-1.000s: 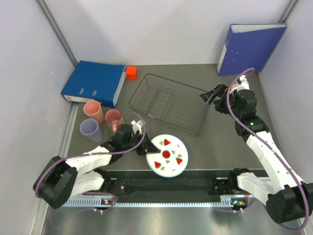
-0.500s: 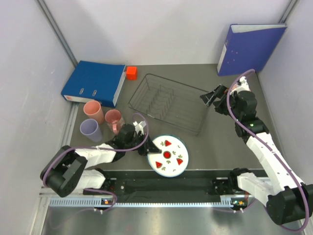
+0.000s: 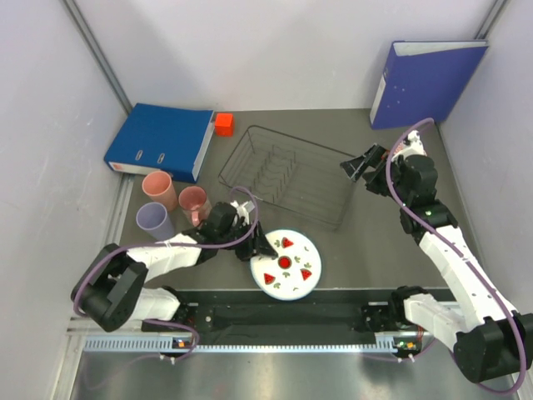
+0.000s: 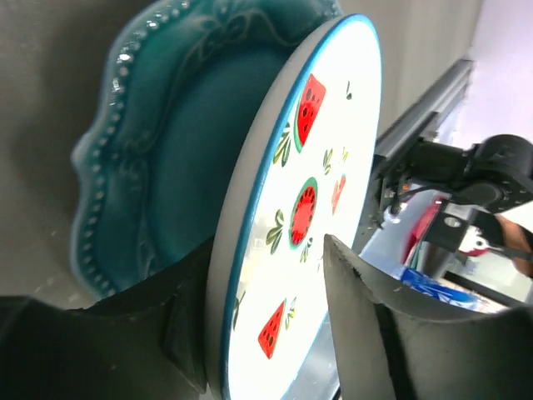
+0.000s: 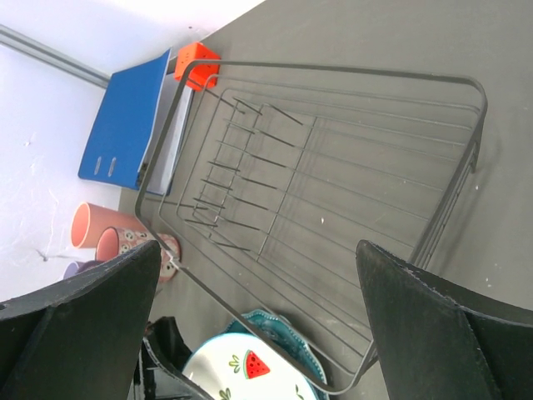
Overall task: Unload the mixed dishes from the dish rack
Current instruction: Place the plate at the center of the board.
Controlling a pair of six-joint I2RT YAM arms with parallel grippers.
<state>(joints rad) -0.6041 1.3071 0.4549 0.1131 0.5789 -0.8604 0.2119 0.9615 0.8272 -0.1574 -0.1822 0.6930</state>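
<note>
The white plate with red watermelon marks [image 3: 285, 264] lies on the teal scalloped plate [image 4: 158, 167] on the table, in front of the dish rack [image 3: 287, 175]. The rack holds nothing. My left gripper [image 3: 265, 246] is open and straddles the white plate's left rim [image 4: 266, 250], with one finger under the rim and one over the face. My right gripper [image 3: 356, 164] is open and empty, above the rack's right end [image 5: 258, 250]. A salmon cup [image 3: 158, 188], the lavender cup [image 3: 154, 221] and the pink patterned mug [image 3: 193, 202] stand at the left.
A blue ring binder [image 3: 158, 140] lies at the back left with a small red cube [image 3: 223, 124] beside it. A second blue binder [image 3: 425, 82] stands against the back right wall. The arm bases and a metal rail run along the near edge.
My left gripper has opened at the white plate's left rim. The plates, the rack and the right arm have stayed in place.
</note>
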